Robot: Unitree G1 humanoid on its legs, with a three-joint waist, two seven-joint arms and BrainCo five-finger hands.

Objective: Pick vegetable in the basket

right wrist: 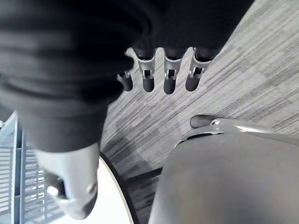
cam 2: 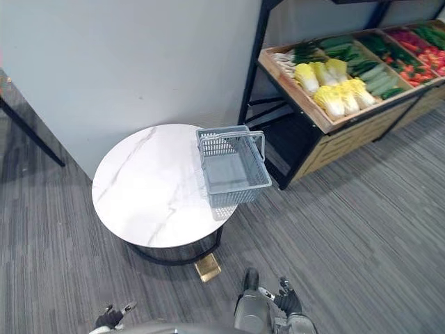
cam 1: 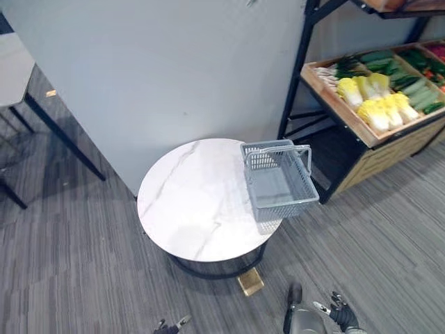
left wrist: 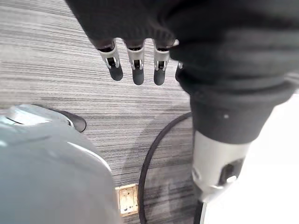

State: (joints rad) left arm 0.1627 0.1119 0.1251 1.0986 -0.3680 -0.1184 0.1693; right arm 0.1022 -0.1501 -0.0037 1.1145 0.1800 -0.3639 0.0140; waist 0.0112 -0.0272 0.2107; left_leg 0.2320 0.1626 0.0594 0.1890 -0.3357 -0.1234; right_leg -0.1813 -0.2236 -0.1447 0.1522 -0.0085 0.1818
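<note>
Evidently nothing picked yet

Both the left hand (left wrist: 135,60) and the right hand (right wrist: 168,77) hang low, fingers straight and relaxed, holding nothing. Well ahead of the fingertips, the grey slatted plastic basket (cam 1: 284,207) stands empty at the edge of the round white marble table (cam 1: 188,202). The yellow-white cabbages (cam 1: 379,108) lie farther off in the slanted wooden crate (cam 1: 341,108). Every step seems left to do.

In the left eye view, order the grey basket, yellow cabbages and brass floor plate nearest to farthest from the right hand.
1. Brass floor plate, on the carpet left of the right hand.
2. Grey basket, on the table's right edge.
3. Yellow cabbages, on the far shelf.
</note>
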